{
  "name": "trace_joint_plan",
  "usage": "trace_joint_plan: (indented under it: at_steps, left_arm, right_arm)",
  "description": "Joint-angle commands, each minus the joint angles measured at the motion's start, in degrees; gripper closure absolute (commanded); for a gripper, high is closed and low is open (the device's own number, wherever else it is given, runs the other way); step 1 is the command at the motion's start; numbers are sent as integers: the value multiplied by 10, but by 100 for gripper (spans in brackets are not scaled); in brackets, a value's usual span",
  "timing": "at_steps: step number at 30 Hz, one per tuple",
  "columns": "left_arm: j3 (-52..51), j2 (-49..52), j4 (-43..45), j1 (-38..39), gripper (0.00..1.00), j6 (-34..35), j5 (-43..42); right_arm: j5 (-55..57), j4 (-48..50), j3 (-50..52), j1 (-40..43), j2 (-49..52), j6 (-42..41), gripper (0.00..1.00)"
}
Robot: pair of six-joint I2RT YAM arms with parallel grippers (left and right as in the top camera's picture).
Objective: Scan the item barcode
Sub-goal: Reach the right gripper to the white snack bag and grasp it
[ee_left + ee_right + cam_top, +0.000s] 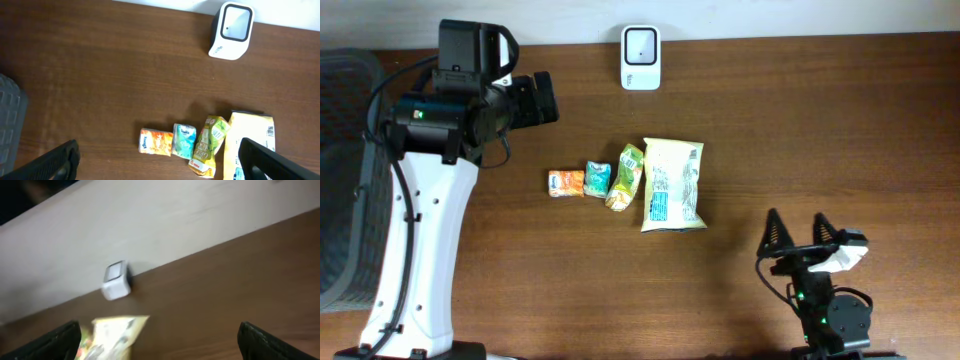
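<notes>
A white barcode scanner (640,57) (231,31) (116,280) stands at the table's back edge. In a row mid-table lie an orange tissue pack (566,183) (156,142), a teal pack (597,178) (184,141), a green pouch (625,178) (209,145) and a pale yellow snack bag (672,185) (250,140) (115,335). My left gripper (542,100) (157,162) hovers open, up and to the left of the row, holding nothing. My right gripper (798,232) (159,330) is open and empty near the front right, apart from the snack bag.
A dark grey mesh basket (340,180) (9,120) sits at the table's left edge beside the left arm's white base. A pale wall (150,225) runs behind the scanner.
</notes>
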State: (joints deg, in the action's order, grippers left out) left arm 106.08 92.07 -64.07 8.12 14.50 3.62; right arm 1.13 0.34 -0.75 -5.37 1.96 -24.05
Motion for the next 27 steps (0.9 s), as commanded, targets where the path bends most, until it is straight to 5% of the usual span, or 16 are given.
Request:
trace_joint_plan:
  at_steps: [1, 15, 27]
  left_arm:
    - [2, -7, -1, 0, 1, -9, 9]
    - [2, -7, -1, 0, 1, -9, 9]
    - [2, -7, -1, 0, 1, -9, 9]
  right_arm:
    - [-130, -16, -42, -2, 33, -5, 1]
    - [-405, -311, -431, -2, 530, 101, 1]
    - [-459, -221, -448, -3, 885, 103, 0]
